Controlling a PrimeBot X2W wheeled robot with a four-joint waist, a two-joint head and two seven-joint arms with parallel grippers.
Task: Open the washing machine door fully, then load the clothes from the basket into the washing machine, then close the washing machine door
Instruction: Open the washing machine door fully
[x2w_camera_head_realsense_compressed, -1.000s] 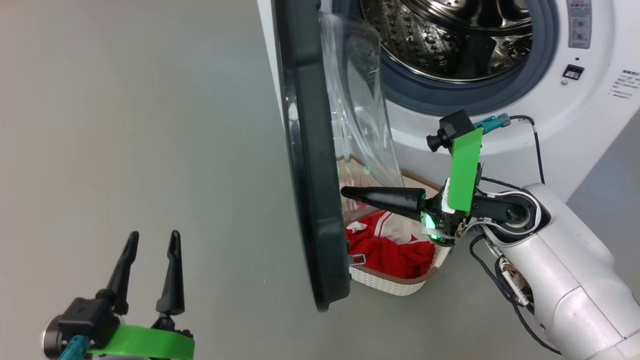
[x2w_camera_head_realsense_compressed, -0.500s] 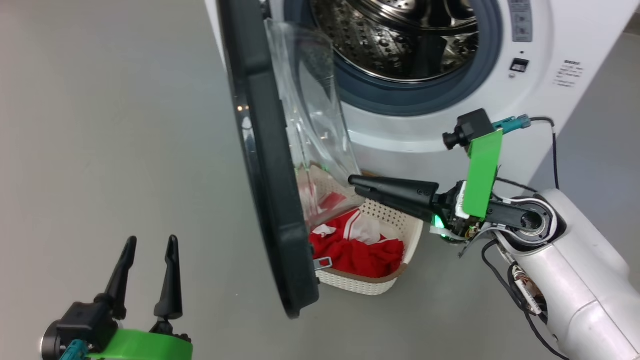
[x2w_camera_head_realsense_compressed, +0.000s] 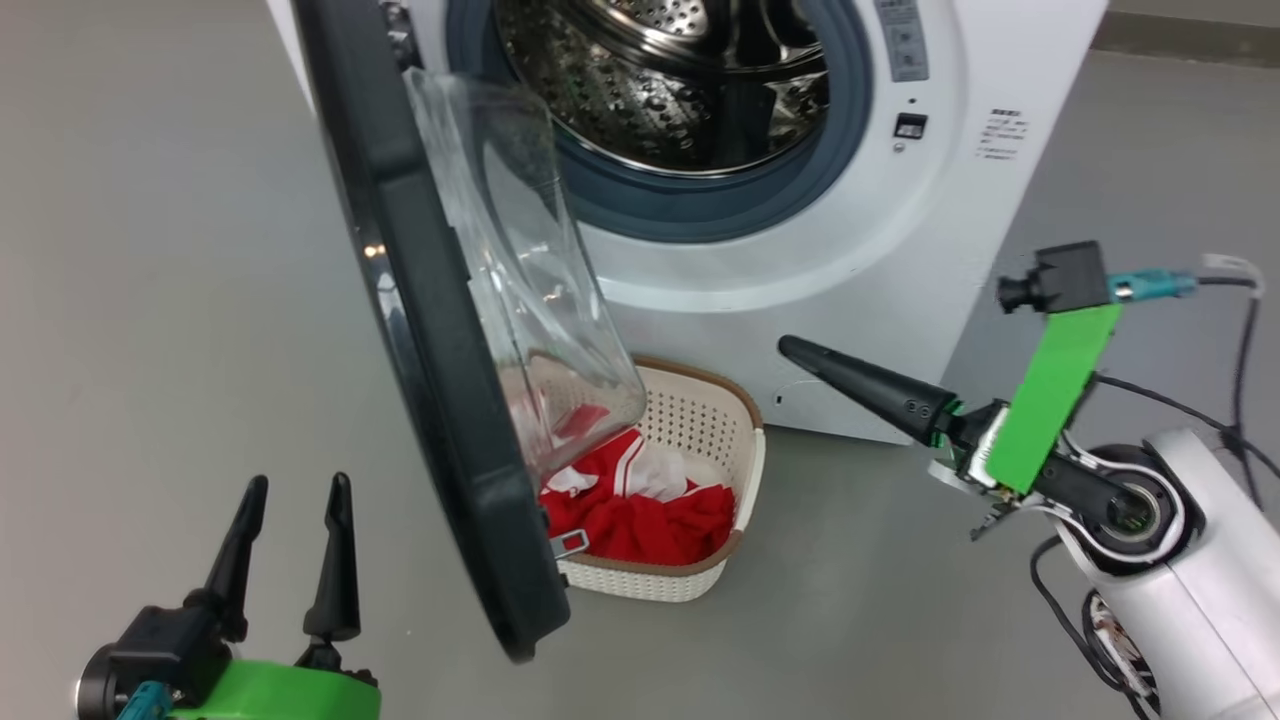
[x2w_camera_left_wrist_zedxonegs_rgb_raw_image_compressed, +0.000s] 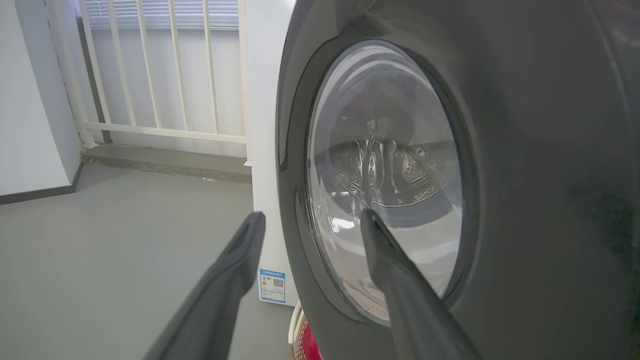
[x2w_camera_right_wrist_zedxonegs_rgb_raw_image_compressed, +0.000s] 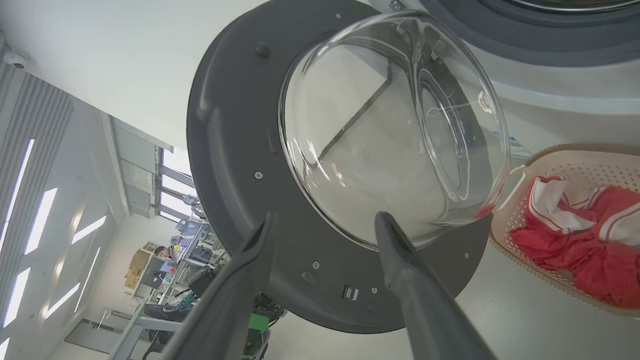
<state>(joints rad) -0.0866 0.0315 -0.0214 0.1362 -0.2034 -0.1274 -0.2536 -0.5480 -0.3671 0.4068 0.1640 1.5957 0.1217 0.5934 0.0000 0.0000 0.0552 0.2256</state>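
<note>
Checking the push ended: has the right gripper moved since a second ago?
Yes: right gripper drew back rightward, from over the basket to clear of it.

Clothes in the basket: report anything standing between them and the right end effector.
Nothing visible does. The right end effector is right of the basket, with the clothes exposed from above. The washing machine door overhangs only the basket's left part.

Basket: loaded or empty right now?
Loaded. The red clothes lie bundled in the basket; what shows of the washing machine drum is bare steel.
</note>
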